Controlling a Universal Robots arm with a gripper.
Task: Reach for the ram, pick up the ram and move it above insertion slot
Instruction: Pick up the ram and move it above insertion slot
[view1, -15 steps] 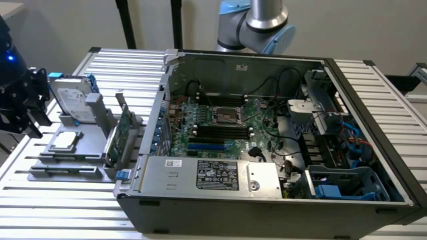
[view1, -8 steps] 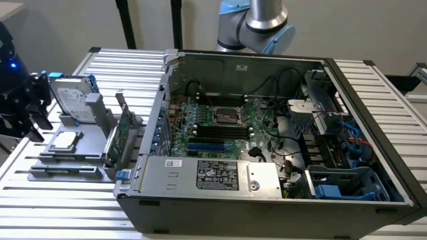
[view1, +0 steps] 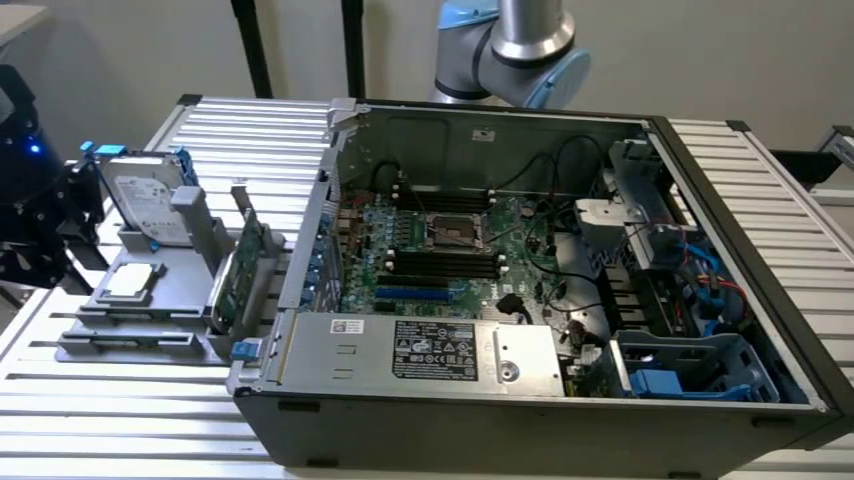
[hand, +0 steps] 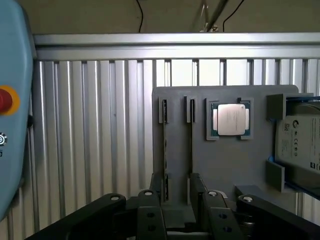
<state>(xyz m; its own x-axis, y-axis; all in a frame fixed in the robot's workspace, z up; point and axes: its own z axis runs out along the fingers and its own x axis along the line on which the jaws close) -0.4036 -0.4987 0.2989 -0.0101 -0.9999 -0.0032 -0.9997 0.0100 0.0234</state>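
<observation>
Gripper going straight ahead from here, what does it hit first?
Probably the flat grey plastic holder, at the narrow slots framed by the open gripper; depth is unclear.

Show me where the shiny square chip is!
The chip lies flat on the grey holder at the exterior view's left, outside the computer case, beside the upright hard drive.

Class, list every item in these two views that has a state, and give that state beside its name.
computer case: open, insides exposed
memory slots: look empty
hard drive: upright in the grey holder
processor chip: flat on the holder, metal side up
green board: on edge in the holder, not held
tool: open, holding nothing
</observation>
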